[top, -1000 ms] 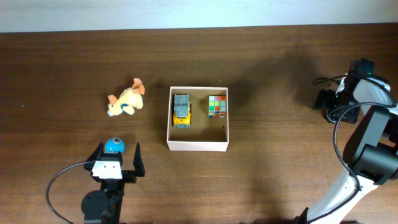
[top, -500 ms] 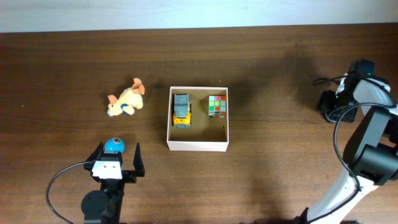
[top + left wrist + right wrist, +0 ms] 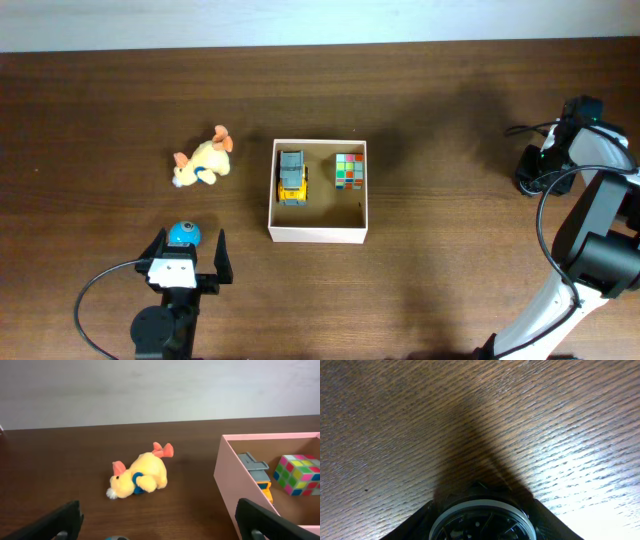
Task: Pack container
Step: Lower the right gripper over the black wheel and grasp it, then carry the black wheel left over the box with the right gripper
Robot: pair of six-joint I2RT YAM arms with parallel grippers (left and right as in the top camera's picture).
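Found the left gripper (image 3: pixel 191 240) nearest, jaws spread wide and gripping nothing. Saw a small round blue toy (image 3: pixel 183 234) lying on the dark wooden table (image 3: pixel 450 300) between those jaws, closer to the left one. Noted, ahead and to the right of those jaws, the square shallow container (image 3: pixel 318 235) with white outer walls and a tan cardboard inside, its open top up. Spotted inside it a yellow-and-grey toy truck (image 3: pixel 291 178) at the left and a multicoloured puzzle cube (image 3: pixel 350 170) at the right, apart. Noted a yellow plush duck (image 3: pixel 203 163) lying ahead of the jaws, left of the container. Found the right gripper (image 3: pixel 528 168) close above the table, well to the container's right; its jaws stood half open, closing.
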